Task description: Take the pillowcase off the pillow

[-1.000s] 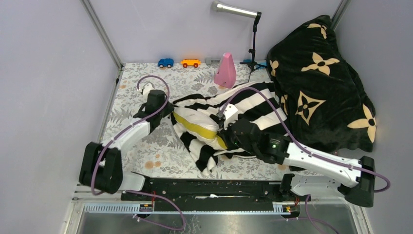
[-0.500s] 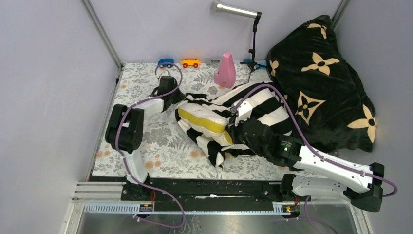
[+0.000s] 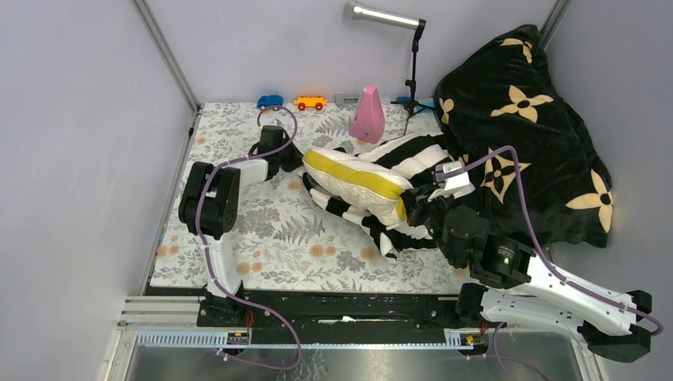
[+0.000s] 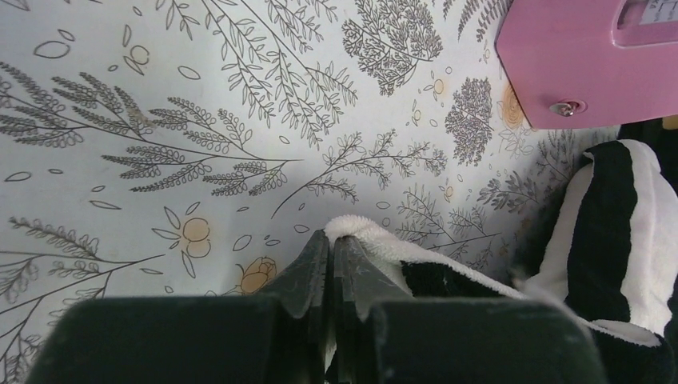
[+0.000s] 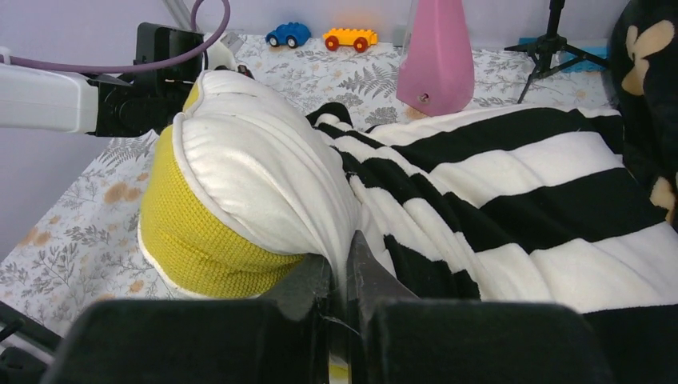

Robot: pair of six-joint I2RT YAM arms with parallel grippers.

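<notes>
While the left pincer pinches a pillowcase edge and right pincer pinches the pillow, pillow protrudes.

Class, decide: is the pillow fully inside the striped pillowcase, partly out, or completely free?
Partly out. The pillow shows its yellow-banded end bare, while its other end disappears under the striped pillowcase.

The pillowcase — plush, fuzzy cloth; pillow — smooth quilted cloth, coarse knit band.

Pale lavender walls box in a fern-print tabletop (a stand lamp at back)
</notes>
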